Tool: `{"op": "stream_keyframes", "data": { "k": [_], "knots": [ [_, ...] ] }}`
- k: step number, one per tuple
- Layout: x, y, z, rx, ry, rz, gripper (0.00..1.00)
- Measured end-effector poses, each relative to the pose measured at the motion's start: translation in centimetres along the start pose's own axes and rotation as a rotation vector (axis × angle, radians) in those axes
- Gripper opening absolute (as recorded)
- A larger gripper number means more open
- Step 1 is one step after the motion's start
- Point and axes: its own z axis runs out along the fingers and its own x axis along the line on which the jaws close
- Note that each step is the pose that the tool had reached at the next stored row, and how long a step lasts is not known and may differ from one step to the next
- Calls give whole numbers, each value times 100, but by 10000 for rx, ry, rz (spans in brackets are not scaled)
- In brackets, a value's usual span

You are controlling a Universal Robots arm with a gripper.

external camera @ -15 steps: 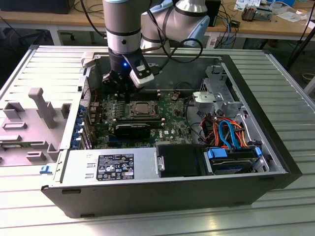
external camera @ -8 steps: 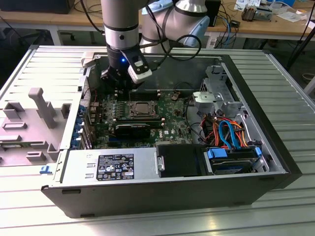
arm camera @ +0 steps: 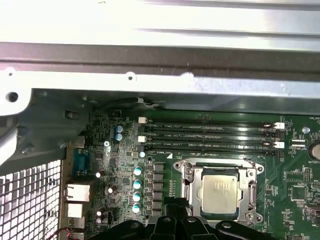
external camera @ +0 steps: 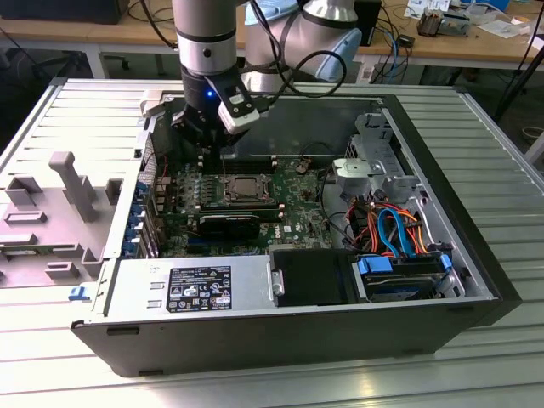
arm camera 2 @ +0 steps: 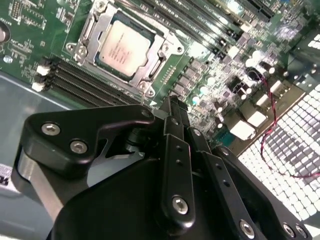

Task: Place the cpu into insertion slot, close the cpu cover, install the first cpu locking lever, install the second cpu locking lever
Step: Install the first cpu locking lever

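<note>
Cpu (arm camera 2: 123, 45) already seated in insertion slot (arm camera 2: 152, 75), cpu cover (arm camera 2: 93, 27) looks down around it, just ahead of gripper (arm camera 2: 172, 107). Gripper holds nothing, tips look pinched together. Levers' state unclear, prob. still to do.

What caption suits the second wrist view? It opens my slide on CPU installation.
Gripper poised beside the insertion slot, the cpu seated under its closed cpu cover.
</note>
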Motion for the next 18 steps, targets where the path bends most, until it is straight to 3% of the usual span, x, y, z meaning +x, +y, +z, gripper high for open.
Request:
{"op": "stream_keyframes", "data": {
  "k": [6,12,18],
  "knots": [
    [-2,105,-2,-2,2,-95,11],
    [-5,217,13,-72,0,-252,11],
    [-54,227,43,-74,9,-408,11]
  ]
}}
